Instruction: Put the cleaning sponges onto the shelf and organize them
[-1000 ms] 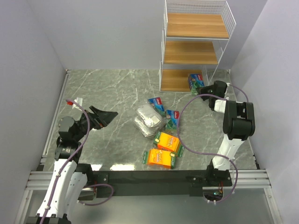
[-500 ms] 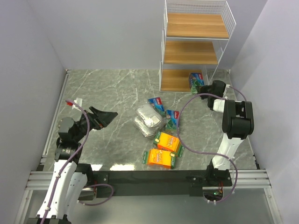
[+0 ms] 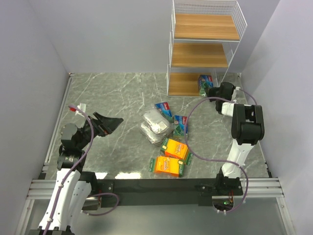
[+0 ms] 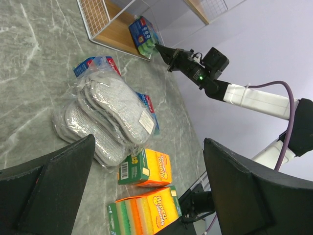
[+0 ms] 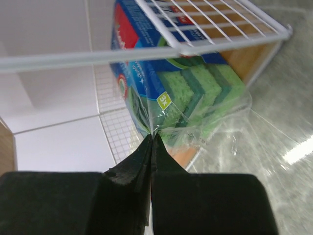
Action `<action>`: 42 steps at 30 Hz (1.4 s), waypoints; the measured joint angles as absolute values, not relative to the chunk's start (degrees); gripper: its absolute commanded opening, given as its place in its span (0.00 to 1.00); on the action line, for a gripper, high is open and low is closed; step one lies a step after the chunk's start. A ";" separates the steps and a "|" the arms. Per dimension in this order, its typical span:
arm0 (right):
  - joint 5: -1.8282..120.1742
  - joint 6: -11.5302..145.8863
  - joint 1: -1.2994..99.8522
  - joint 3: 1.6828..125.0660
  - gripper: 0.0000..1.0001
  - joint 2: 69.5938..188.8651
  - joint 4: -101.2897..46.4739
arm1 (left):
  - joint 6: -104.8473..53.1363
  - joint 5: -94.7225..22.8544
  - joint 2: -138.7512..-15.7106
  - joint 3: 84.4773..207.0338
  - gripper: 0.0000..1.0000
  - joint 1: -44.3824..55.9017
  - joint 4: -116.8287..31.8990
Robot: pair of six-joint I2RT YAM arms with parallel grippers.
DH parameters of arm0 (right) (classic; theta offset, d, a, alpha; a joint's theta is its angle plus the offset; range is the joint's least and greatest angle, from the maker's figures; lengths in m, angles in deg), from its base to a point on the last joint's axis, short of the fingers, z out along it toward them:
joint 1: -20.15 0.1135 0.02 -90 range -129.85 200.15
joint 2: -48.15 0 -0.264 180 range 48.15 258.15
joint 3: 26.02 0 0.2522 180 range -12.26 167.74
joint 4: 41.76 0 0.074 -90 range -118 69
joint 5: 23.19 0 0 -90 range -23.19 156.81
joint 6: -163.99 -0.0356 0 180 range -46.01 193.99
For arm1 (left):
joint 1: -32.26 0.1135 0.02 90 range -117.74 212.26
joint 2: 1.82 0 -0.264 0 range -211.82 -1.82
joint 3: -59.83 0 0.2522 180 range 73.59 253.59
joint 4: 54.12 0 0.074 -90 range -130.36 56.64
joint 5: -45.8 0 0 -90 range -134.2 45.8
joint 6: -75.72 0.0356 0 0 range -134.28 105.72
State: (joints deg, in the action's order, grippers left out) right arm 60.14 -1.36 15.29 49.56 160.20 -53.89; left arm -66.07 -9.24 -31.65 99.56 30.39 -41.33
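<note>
The white wire shelf (image 3: pixel 203 44) with wooden boards stands at the back right. My right gripper (image 3: pixel 212 91) is shut on the wrapper edge of a blue-and-green sponge pack (image 3: pixel 205 83), at the right end of the bottom tier. In the right wrist view the fingertips (image 5: pixel 152 138) pinch the clear film and the pack (image 5: pixel 195 90) sits under the wire rail (image 5: pixel 220 41). On the table lie two blue-and-green packs (image 3: pixel 165 110) (image 3: pixel 180 125), silvery grey packs (image 3: pixel 155 126) and two orange packs (image 3: pixel 176 150) (image 3: pixel 167 165). My left gripper (image 3: pixel 110 122) is open and empty, left of the pile.
In the left wrist view the grey packs (image 4: pixel 107 110) and orange packs (image 4: pixel 146 169) lie ahead between the open fingers. The side walls close in the table on the left and right. The black front rail (image 3: pixel 156 186) runs along the near edge.
My right gripper has edged a little toward the shelf with the blue-and-green pack. The left arm has not moved.
</note>
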 measured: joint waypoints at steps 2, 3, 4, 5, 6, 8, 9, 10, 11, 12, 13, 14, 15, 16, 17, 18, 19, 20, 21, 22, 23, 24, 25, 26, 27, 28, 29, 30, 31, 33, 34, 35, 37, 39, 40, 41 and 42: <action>60.70 -1.25 15.29 50.39 0.00 160.24 -53.61 | -66.07 -9.21 -31.65 99.56 1.00 30.39 -41.33; 61.08 -1.14 15.29 50.61 0.00 160.26 -53.61 | -66.09 -9.19 -31.65 99.54 0.99 30.39 -41.36; 61.49 -1.10 15.29 50.74 0.00 160.26 -53.50 | -66.07 -9.13 -31.65 99.50 1.00 30.39 -41.33; 61.89 -1.01 15.29 50.81 0.00 160.24 -53.43 | -66.07 -9.08 -31.65 99.41 0.99 30.39 -41.33; 62.32 -0.83 15.29 50.85 0.00 160.24 -53.02 | -66.07 -9.06 -31.65 99.32 0.99 30.39 -41.33; 63.26 -0.20 15.31 51.09 0.00 160.26 -51.75 | -66.07 -9.06 -31.65 99.28 0.99 30.39 -41.31; 63.76 0.15 15.31 51.25 0.00 160.24 -51.03 | -66.07 -9.08 -31.65 99.28 0.99 30.39 -41.31; 64.36 0.48 15.31 51.49 0.00 160.24 -50.18 | -66.04 -9.06 -31.65 99.28 0.99 30.39 -41.31; 64.73 0.76 15.31 51.73 0.00 160.24 -49.50 | -66.07 -9.06 -31.65 99.28 1.00 30.39 -41.31; 65.05 1.07 15.29 51.99 0.00 160.24 -48.82 | -66.07 -9.06 -31.65 99.28 1.00 30.39 -41.31; 65.32 1.35 15.31 52.29 0.00 160.24 -48.23 | -66.07 -9.06 -31.67 99.28 1.00 30.39 -41.33; 65.40 1.48 15.29 52.45 0.00 160.24 -48.06 | -66.07 -9.04 -31.67 99.26 0.99 30.39 -41.33; 65.54 1.66 15.29 52.60 0.00 160.26 -47.84 | -66.07 -9.04 -31.69 99.24 0.99 30.39 -41.33; 65.60 1.70 15.29 52.69 0.00 160.26 -47.73 | -66.07 -9.04 -31.69 99.21 0.99 30.39 -41.33; 65.67 1.79 15.29 52.84 0.00 160.42 -47.64 | -66.07 -9.04 -31.69 99.19 0.99 30.39 -41.31; 65.71 1.88 15.29 53.13 0.00 160.72 -47.66 | -66.07 -9.04 -31.69 99.21 0.99 30.39 -41.31; 65.73 1.90 15.29 53.45 0.00 161.09 -47.71 | -66.04 -9.04 -31.67 99.21 0.99 30.39 -41.27; 65.71 1.88 15.29 53.61 0.00 161.40 -47.84 | -66.02 -9.06 -31.65 99.21 0.99 30.39 -41.16; 65.69 1.88 15.29 53.78 0.00 161.73 -48.06 | -65.98 -9.06 -31.63 99.21 0.99 30.39 -40.96; 65.69 1.90 15.29 53.98 0.00 161.95 -48.19 | -65.93 -9.06 -31.58 99.21 0.99 30.39 -40.83; 65.69 1.92 15.29 54.22 0.00 162.08 -48.17 | -65.87 -9.06 -31.58 99.19 0.99 30.39 -40.61; 65.69 2.05 15.29 54.48 0.00 162.14 -48.10 | -65.87 -9.06 -31.58 99.21 1.00 30.39 -40.39; 65.69 2.31 15.29 54.81 0.00 162.30 -48.04 | -65.85 -9.06 -31.58 99.19 1.00 30.39 -40.18; 65.71 2.53 15.29 55.14 0.00 162.45 -47.99 | -65.85 -9.06 -31.58 99.19 0.99 30.39 -40.02; 65.69 2.88 15.29 55.53 0.00 162.71 -47.90 | -65.85 -9.06 -31.56 99.21 0.99 30.39 -39.98; 65.69 3.21 15.29 55.70 0.03 162.82 -47.88 | -65.85 -9.06 -31.54 99.21 0.99 30.39 -39.93; 65.62 3.38 15.29 55.70 0.06 162.82 -47.86 | -65.85 -9.06 -31.54 99.21 0.99 30.39 -39.89; 65.43 3.58 15.24 55.70 0.08 162.82 -47.93 | -65.85 -9.06 -31.54 99.21 0.99 30.39 -39.85; 65.14 3.91 15.18 55.68 0.14 162.82 -48.08 | -65.85 -9.06 -31.54 99.21 0.99 30.39 -39.83; 64.60 4.39 15.00 55.66 0.22 162.82 -48.23 | -65.85 -9.04 -31.52 99.21 0.99 30.39 -39.83; 64.33 4.61 14.91 55.64 0.28 162.82 -48.38 | -65.85 -9.04 -31.52 99.21 0.99 30.39 -39.83; 64.09 4.85 14.83 55.55 0.29 162.82 -48.58 | -65.87 -9.04 -31.52 99.21 1.00 30.39 -39.83; 63.55 5.31 14.67 55.27 0.35 162.82 -49.00 | -65.89 -9.04 -31.34 99.19 1.00 30.39 -39.83; 62.89 5.61 14.46 54.68 0.40 162.69 -49.43 | -65.87 -9.04 -31.23 99.19 0.99 30.39 -39.83; 62.61 5.70 14.35 54.39 0.41 162.58 -49.61 | -65.87 -9.04 -31.15 99.21 0.99 30.39 -39.83; 62.23 5.90 14.22 54.04 0.43 162.41 -49.81 | -65.87 -9.04 -31.06 99.21 0.99 30.39 -39.83; 61.64 5.96 14.08 53.76 0.45 162.21 -49.85 | -65.87 -9.04 -30.91 99.21 1.00 30.39 -39.80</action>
